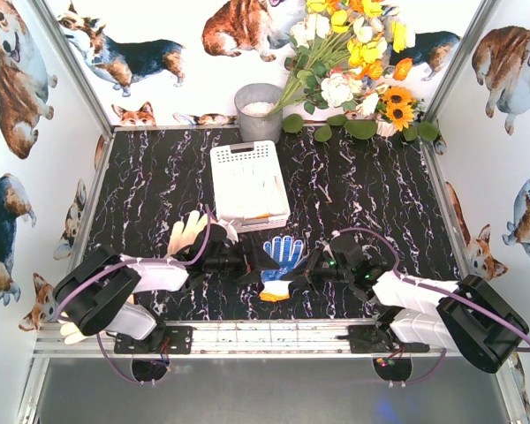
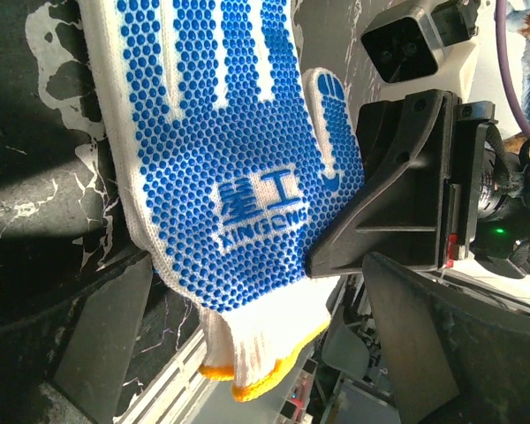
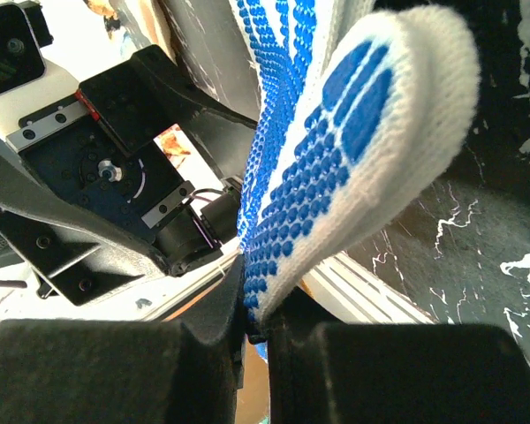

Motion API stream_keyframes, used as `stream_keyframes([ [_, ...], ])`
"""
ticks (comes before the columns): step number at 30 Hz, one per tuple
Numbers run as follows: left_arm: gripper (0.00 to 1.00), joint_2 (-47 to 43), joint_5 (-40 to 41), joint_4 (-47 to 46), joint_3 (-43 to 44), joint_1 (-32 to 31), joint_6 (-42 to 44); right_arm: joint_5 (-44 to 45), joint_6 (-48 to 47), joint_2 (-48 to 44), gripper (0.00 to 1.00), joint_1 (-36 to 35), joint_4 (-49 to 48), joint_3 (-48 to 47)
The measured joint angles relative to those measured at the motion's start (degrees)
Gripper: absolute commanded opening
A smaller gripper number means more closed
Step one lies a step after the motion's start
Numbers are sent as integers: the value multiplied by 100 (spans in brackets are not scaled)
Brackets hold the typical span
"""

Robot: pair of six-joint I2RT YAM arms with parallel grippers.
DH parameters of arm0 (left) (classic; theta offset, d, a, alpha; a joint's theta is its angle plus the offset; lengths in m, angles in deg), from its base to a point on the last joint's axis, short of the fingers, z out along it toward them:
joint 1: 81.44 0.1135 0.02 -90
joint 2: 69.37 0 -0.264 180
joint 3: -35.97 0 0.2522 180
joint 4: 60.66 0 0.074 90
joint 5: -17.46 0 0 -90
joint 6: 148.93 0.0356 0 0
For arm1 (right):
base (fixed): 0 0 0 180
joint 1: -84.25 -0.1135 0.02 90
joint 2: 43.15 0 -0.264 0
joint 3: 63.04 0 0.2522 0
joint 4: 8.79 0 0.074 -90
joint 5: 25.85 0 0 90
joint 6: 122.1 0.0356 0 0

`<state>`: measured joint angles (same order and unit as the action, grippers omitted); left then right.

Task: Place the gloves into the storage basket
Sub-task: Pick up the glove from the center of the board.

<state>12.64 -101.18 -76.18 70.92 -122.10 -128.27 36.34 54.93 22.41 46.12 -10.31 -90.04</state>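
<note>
Your right gripper is pinching the blue-dotted glove by its edge, low in the middle of the overhead view, just below the basket. Your left gripper is gaping wide beside it, holding nothing.

A robot lab booth is indicated: arms are bolted to an aluminium rail, the table enclosed by corgi-printed walls.

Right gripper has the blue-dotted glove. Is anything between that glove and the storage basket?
Nothing visible blocks it. The blue-dotted glove, pinched in the right gripper, lies just short of the storage basket, with only bare table between. The left gripper sits open beside the glove, off that path.
</note>
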Motion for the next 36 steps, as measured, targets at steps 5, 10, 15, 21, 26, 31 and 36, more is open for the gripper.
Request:
stream_keyframes([
  [5, 100, 219, -83, -212, 28, 2, -96, -24, 63, 0, 0, 4, -83, 0],
  [10, 100, 435, -179, -422, 31, -2, -170, -22, 136, 0, 0, 4, -195, 0],
  [15, 100, 518, -201, -702, 28, -57, -352, -24, 166, 0, 0, 7, -280, 0],
  [21, 100, 710, -201, -1106, 28, -199, -570, -22, 195, 0, 0, 28, -328, 0],
  [26, 100, 804, -229, -1303, 26, -260, -673, -13, 212, -122, 0, 33, -356, -2],
  [31, 100, 756, -249, -1237, 9, -262, -684, 20, 195, -247, 0, 33, -319, -7],
  [36, 100, 584, -245, -1010, -31, -262, -723, 79, 184, -363, 0, 31, -232, -7],
])
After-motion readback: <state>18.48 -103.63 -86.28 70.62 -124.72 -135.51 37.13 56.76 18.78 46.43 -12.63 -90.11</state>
